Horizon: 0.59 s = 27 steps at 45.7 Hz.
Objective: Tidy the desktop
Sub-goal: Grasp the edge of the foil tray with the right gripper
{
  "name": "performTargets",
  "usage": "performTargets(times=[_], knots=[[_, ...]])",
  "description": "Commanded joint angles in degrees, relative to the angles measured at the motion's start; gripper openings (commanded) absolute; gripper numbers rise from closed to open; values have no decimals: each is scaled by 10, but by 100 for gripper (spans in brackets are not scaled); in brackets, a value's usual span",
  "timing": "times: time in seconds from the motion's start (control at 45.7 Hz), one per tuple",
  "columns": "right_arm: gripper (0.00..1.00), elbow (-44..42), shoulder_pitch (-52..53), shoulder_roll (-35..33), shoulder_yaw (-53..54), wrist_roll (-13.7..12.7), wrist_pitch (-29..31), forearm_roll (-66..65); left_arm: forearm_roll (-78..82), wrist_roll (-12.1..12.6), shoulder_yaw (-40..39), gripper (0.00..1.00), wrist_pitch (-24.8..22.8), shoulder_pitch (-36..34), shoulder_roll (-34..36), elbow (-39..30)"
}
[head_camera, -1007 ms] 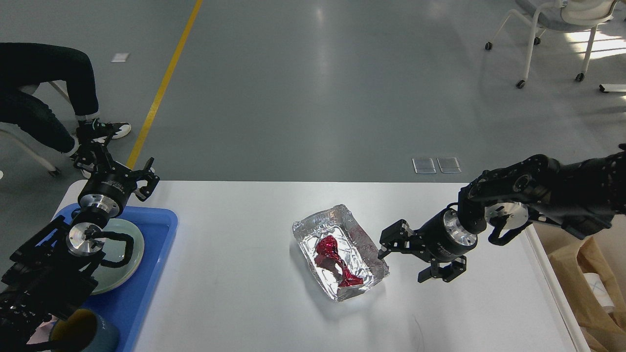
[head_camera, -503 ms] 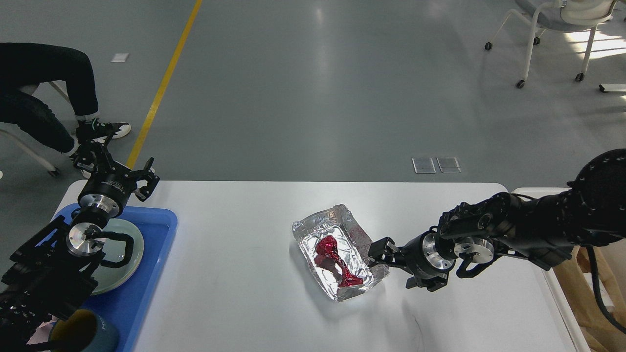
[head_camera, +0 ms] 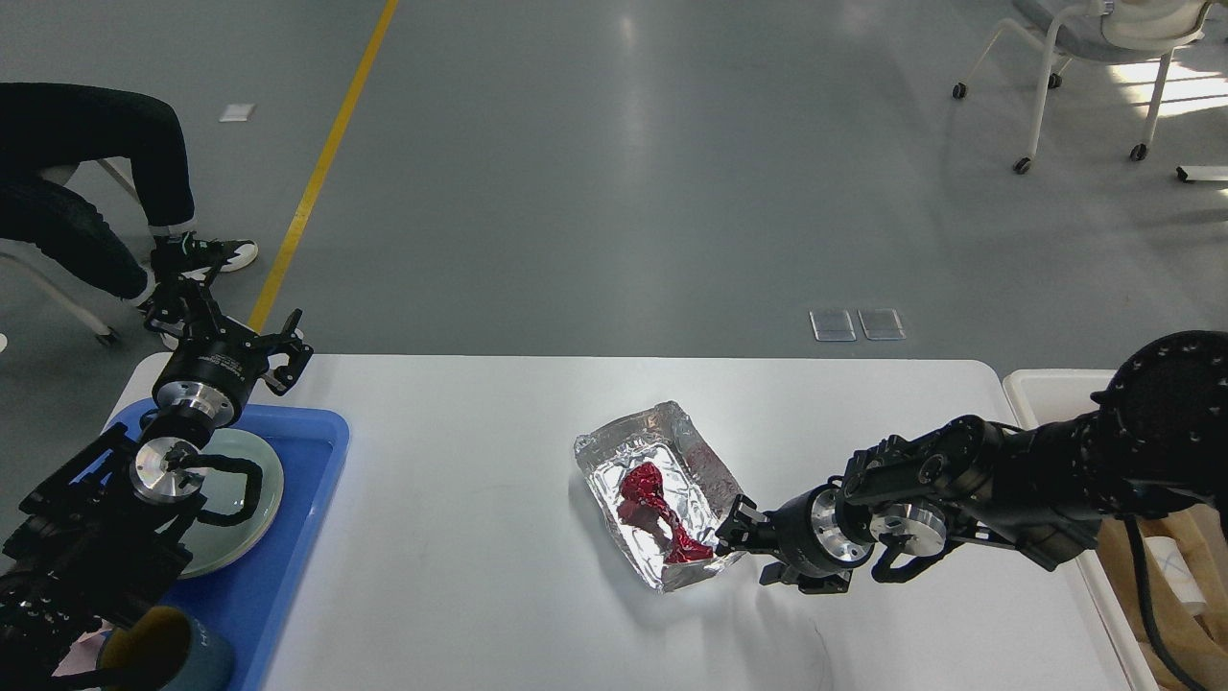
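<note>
The desktop (head_camera: 460,537) is a large white tabletop. A crumpled foil tray (head_camera: 697,459) lies near its middle with a red crumpled wrapper (head_camera: 657,507) inside. My right gripper (head_camera: 755,549) is low at the tray's near right corner. Its jaws are open, and one finger touches the tray's rim. My left gripper (head_camera: 230,324) is open and empty, held above the table's far left corner, beyond the blue tray.
A blue tray (head_camera: 312,499) at the left edge holds a pale green plate (head_camera: 259,494) and a dark cup (head_camera: 168,653). A cream-white bin (head_camera: 1050,393) and a brown paper bag (head_camera: 1175,566) stand off the right edge. A seated person's legs (head_camera: 86,182) are at the far left.
My right arm has swung down and left, bringing its gripper from beside the foil tray to the tray's near right corner. The left arm has not moved.
</note>
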Motion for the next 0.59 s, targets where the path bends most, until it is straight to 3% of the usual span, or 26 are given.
performTargets(times=[0.0, 0.175, 0.525, 0.569], knots=[[50, -19, -8, 10, 2, 0, -12, -1, 0, 0, 0, 97, 0, 0, 0, 0], [48, -46, -29, 28, 2, 0, -18, 4, 0, 0, 0, 97, 0, 0, 0, 0], [0, -48, -22, 32, 0, -15, -18, 7, 0, 0, 0, 97, 0, 0, 0, 0], [0, -48, -19, 31, 0, -15, -16, 7, 0, 0, 0, 97, 0, 0, 0, 0]])
